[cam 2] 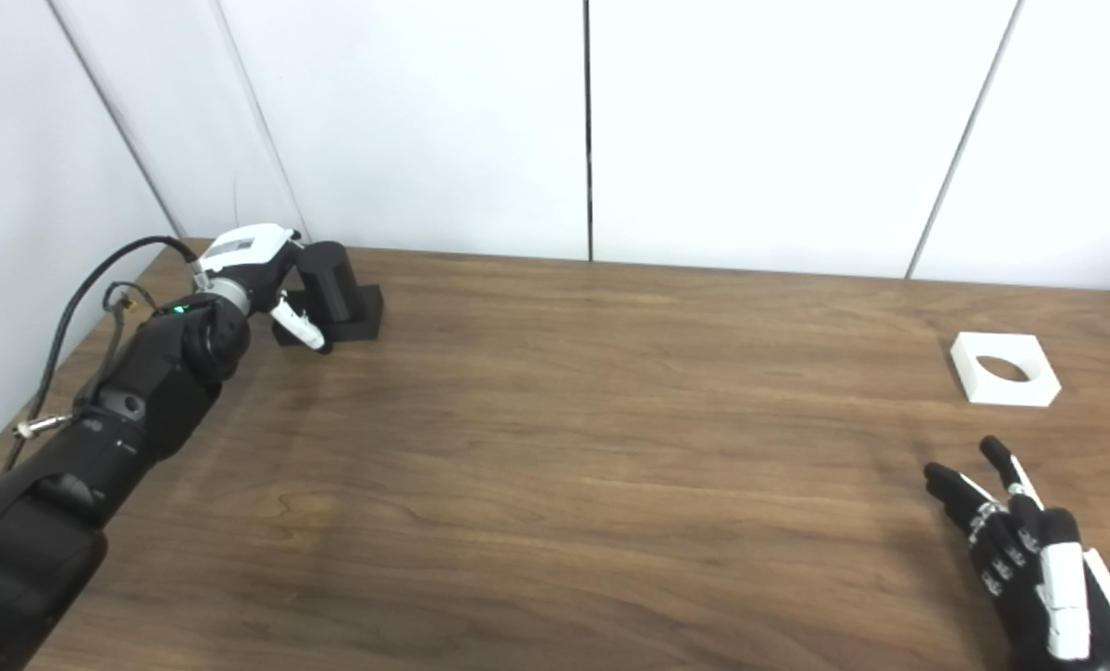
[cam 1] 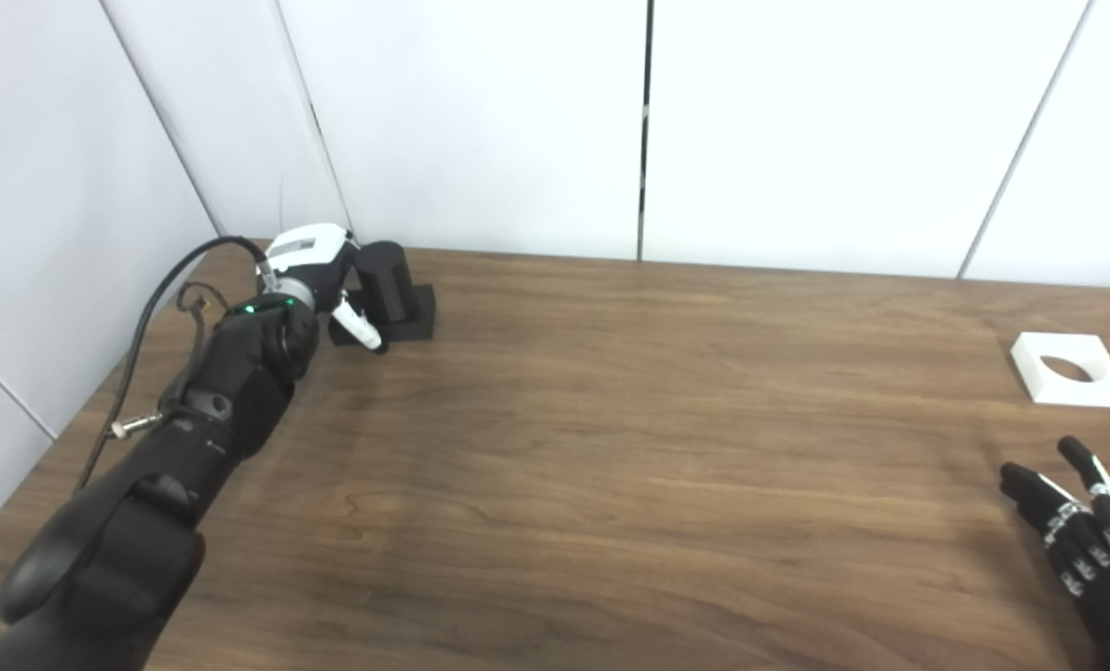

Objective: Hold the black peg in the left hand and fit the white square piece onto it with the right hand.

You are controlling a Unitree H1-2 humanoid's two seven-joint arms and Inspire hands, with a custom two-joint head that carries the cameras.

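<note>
The black peg (cam 1: 385, 280), a short cylinder on a square black base, stands upright at the table's far left corner. My left hand (cam 1: 317, 270) is right against its left side. The white-tipped thumb (cam 1: 361, 332) reaches down in front of the base and does not press on the cylinder; the other fingers are hidden behind the peg. The white square piece (cam 1: 1069, 369), with a round hole, lies flat at the right side of the table. My right hand (cam 2: 1020, 550) hovers open near the front right corner, fingers spread, a short way in front of the piece.
The brown wooden table (cam 1: 610, 447) runs to white wall panels at the back and left. A black cable (cam 1: 158, 298) loops off my left forearm near the table's left edge.
</note>
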